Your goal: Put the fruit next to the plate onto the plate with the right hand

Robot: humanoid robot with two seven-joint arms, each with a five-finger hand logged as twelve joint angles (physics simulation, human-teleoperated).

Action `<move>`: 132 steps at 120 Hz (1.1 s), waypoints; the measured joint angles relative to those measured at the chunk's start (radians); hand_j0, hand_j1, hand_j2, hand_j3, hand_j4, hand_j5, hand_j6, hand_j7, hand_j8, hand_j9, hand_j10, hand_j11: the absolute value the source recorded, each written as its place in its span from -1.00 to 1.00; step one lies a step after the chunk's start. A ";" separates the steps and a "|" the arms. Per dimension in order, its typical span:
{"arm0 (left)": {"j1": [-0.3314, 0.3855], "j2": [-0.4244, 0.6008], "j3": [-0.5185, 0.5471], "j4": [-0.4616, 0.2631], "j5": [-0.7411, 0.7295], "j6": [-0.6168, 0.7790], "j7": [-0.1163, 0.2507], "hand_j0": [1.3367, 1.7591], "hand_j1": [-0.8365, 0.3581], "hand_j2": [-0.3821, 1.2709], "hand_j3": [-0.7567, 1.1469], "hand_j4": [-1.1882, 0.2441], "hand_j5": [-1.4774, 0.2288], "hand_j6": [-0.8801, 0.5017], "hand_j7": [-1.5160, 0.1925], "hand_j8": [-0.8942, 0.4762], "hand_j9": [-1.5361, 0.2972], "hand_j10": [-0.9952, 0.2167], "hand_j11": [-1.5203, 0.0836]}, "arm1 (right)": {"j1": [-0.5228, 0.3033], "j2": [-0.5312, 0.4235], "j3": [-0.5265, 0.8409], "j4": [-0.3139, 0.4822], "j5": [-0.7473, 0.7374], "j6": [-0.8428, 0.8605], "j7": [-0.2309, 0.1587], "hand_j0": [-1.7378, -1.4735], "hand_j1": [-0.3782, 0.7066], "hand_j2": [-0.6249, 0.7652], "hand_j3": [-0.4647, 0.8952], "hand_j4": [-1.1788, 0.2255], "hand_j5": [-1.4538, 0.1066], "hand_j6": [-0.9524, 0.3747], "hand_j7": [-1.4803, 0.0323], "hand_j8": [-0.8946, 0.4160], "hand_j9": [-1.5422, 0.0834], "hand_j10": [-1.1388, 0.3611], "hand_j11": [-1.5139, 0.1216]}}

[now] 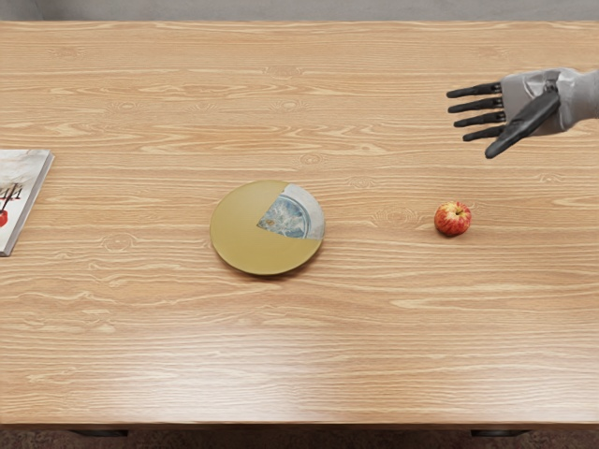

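A small red apple [452, 218] lies on the wooden table, to the right of a round olive-yellow plate [245, 238] that has a blue-grey patterned wedge on its upper right. My right hand [489, 116] comes in from the right edge, above and to the right of the apple, well apart from it. Its dark fingers [473, 92] are spread straight, pointing left, and hold nothing. The left arm does not show.
A book or magazine [19, 195] lies at the left edge of the table. The table's front edge runs along the bottom of the view, its back edge along the top.
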 joint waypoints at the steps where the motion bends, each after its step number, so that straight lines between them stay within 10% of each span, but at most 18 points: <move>1: 0.000 0.000 0.000 0.000 0.000 0.000 0.000 0.52 0.98 -0.54 -0.21 0.66 0.73 0.27 0.77 0.31 0.68 0.64 0.90 | -0.001 0.000 0.000 0.001 0.000 0.000 0.000 -0.40 -0.90 -0.11 -0.32 0.65 0.83 0.41 0.93 0.34 0.89 0.50 0.85; 26: 0.000 0.000 0.000 0.000 0.000 0.000 0.000 0.52 0.98 -0.54 -0.21 0.66 0.73 0.27 0.77 0.31 0.68 0.64 0.90 | 0.031 0.036 -0.010 0.007 -0.032 0.000 0.000 -0.40 -0.90 -0.11 -0.32 0.65 0.83 0.41 0.92 0.34 0.87 0.50 0.83; 54: 0.000 0.000 0.001 0.000 0.000 0.000 0.000 0.52 0.98 -0.54 -0.21 0.66 0.73 0.27 0.77 0.31 0.68 0.64 0.90 | 0.303 -0.090 -0.325 0.463 -0.349 -0.180 0.000 -0.40 -0.89 -0.11 -0.32 0.64 0.82 0.40 0.92 0.33 0.86 0.49 0.82; 77: 0.000 0.000 0.001 0.000 0.000 0.000 0.000 0.52 0.98 -0.54 -0.21 0.66 0.73 0.27 0.77 0.31 0.68 0.64 0.90 | 0.635 -0.034 -0.685 0.572 -0.239 -0.126 0.000 -0.40 -0.90 -0.11 -0.32 0.65 0.83 0.40 0.92 0.33 0.87 0.49 0.82; 96: 0.000 0.000 0.000 0.000 0.000 0.000 0.000 0.52 0.98 -0.54 -0.21 0.66 0.73 0.27 0.77 0.31 0.68 0.64 0.90 | 0.891 0.183 -1.004 0.579 -0.190 -0.460 0.000 -0.40 -0.90 -0.11 -0.32 0.65 0.83 0.40 0.92 0.33 0.87 0.49 0.82; 132: 0.000 0.000 0.001 0.000 0.000 0.000 0.000 0.52 0.98 -0.54 -0.20 0.66 0.73 0.27 0.77 0.31 0.68 0.64 0.90 | 0.659 0.404 -1.025 0.590 -0.286 -0.912 0.000 -0.40 -0.79 -0.12 -0.32 0.58 0.75 0.33 0.84 0.26 0.78 0.42 0.74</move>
